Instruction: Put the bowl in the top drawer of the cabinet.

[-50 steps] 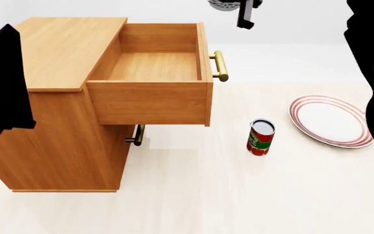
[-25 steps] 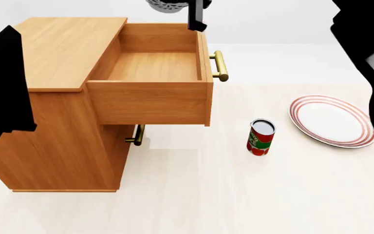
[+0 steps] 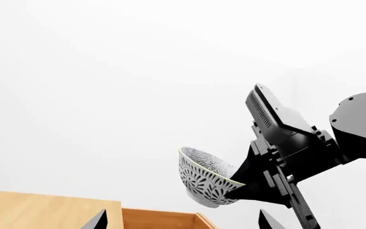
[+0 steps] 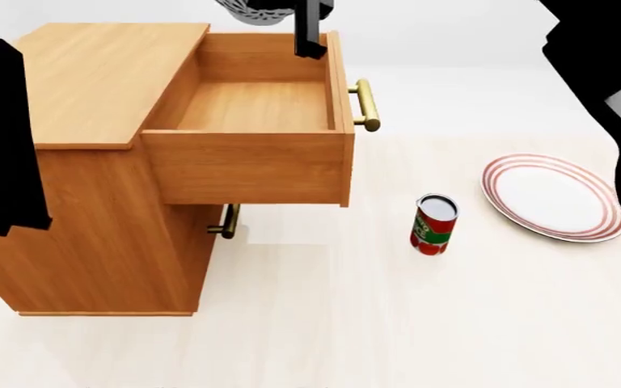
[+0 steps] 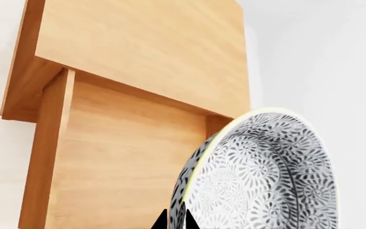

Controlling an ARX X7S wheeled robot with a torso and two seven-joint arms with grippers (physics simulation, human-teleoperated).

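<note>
Cabinet [image 4: 95, 162] on floor [image 4: 419, 323], top drawer [image 4: 251, 121] pulled open. Plate [image 4: 553, 198], then can [image 4: 433, 225]: label text unreadable. Bowl [image 3: 207, 179] tilted, in air over drawer's rear, rim pinched by R pincer [image 3: 240, 188]. L pincer [image 3: 179, 222] spread, holding nothing.

Bright, even, sharp renders; soft shadows, perhaps from overhead light.

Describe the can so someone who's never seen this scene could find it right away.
Start at the wooden cabinet with its open top drawer. On the pale floor to its right, before the red-rimmed plate, stands the can: small, upright, red-and-green label.
</note>
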